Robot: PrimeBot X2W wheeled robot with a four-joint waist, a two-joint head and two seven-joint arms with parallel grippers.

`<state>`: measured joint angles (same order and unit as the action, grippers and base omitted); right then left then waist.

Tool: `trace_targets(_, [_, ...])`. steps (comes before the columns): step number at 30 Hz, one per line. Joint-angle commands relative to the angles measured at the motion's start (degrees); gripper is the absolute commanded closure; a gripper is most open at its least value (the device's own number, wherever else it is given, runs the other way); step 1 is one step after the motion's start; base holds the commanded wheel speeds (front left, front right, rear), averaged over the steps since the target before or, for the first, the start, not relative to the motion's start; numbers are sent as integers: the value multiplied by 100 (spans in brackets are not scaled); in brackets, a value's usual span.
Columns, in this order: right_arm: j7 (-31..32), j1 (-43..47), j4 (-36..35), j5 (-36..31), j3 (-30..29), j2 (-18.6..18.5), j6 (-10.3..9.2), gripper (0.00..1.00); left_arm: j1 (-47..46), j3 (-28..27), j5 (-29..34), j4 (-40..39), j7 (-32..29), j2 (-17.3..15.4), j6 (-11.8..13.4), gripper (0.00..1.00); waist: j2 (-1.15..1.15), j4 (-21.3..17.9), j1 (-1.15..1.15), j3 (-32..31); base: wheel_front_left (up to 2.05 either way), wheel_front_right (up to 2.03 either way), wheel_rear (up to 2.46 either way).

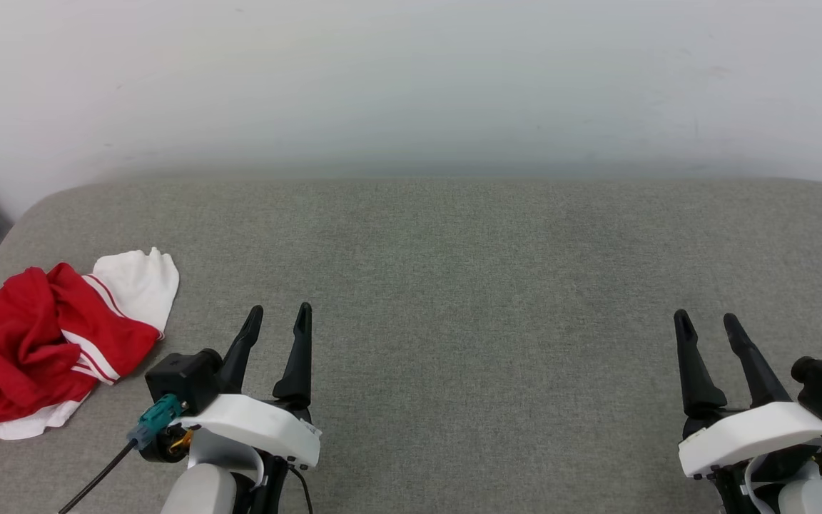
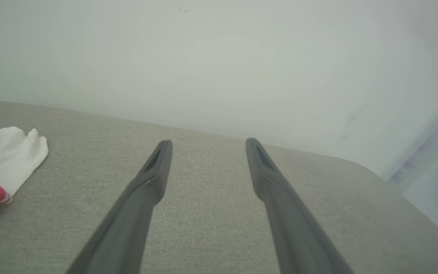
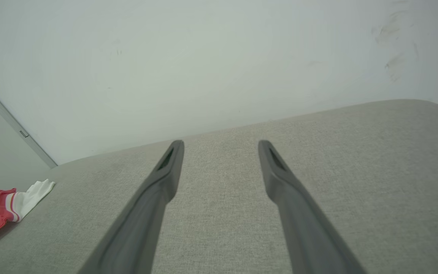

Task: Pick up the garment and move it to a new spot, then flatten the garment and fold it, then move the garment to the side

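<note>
From my station I saw both arms raised above the near edge of the grey, fabric-covered table [image 1: 454, 285] with rounded far corners, each white wrist housing tipped forward so that its fingers pointed away from the robot toward the pale wall [image 1: 411, 86]. The left gripper [image 1: 280, 308] sat at the lower left and the right gripper [image 1: 705, 315] at the lower right, well apart from each other. Both were released, their jaws spread with bare cloth showing between them and nothing held. In the left wrist view the two dark fingers [image 2: 143, 198] ran out over the table, as did the pair [image 3: 291, 201] in the right wrist view. No tip touched the cloth. I counted two grippers, four fingers in all, one table and one garment. The red jersey T-shirt with white sleeves and red-white stripe trim [image 1: 33, 350] lay crumpled in a heap at the table's left edge, near the left gripper but clear of it, a white sleeve on its far side; no print showed on it.
</note>
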<state>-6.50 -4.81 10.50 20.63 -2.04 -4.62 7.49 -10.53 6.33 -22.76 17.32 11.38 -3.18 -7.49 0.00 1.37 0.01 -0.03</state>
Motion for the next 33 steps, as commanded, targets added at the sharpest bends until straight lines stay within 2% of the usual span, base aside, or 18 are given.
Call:
trace_targets(1, [2,-60,-53,-149,-11,-4,0,0,-93,16,134,-7,59,-4,-1,0,0,5,-1,-3,0,0,0])
trace_targets(24, [-25,-77,-115,-1197,-58,16,0,0,-184,59,1225,136,323,18,1,0,0,59,-1,7,0,0,0])
trace_targets(33, [4,-93,-85,-1417,-107,37,-1,0,-213,31,1501,213,385,24,1,0,0,62,-1,20,0,0,0])
